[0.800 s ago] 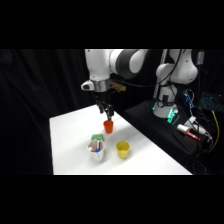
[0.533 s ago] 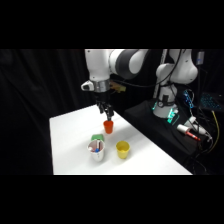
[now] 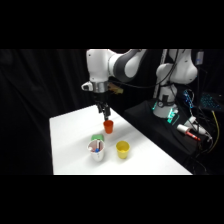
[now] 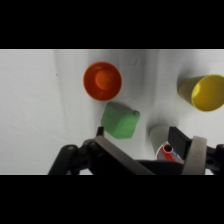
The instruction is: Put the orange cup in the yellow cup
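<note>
The orange cup [image 3: 108, 126] stands upright on the white table [image 3: 70, 130], near its far side. My gripper [image 3: 104, 118] hangs just above and slightly behind it. In the wrist view the orange cup [image 4: 102, 81] shows from above, its mouth facing up, beyond my fingertips and not between them. My gripper [image 4: 140, 136] is open, its two dark fingers [image 4: 179, 141] wide apart and holding nothing. The yellow cup [image 3: 122, 149] stands upright nearer the front, to the right of the other cups. It also shows at the right edge of the wrist view as the yellow cup [image 4: 206, 92].
A green block [image 3: 96, 137] sits between the orange cup and a white cup [image 3: 96, 150] holding red and blue items. In the wrist view the green block [image 4: 120, 120] lies just past my fingers, with the white cup [image 4: 165, 142] beside it. The arm's base [image 3: 167, 107] stands at the right.
</note>
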### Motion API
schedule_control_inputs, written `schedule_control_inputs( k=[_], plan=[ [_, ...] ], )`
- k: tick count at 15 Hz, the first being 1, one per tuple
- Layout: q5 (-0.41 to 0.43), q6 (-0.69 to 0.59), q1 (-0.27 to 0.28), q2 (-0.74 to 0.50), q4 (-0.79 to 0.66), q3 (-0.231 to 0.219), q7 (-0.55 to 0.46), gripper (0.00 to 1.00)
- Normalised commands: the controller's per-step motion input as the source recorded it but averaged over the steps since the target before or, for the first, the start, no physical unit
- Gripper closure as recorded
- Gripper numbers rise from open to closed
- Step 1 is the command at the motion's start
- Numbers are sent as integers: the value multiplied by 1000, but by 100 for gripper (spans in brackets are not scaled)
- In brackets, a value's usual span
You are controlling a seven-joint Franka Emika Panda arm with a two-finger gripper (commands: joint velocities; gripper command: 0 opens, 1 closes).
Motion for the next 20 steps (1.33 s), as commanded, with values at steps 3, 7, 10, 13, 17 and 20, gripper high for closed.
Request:
schedule_control_inputs(
  k=[3,7,10,13,17,20],
  plan=[
    [41,239,-27,-32,-191,-12,71,0],
    [40,318,-10,1,-176,-4,81,0],
    [37,359,-15,60,-127,-16,80,0],
    [50,324,-20,99,-96,-25,63,0],
    [94,267,-20,96,-81,-11,29,0],
    [142,236,-19,81,-75,26,-8,0]
  ],
)
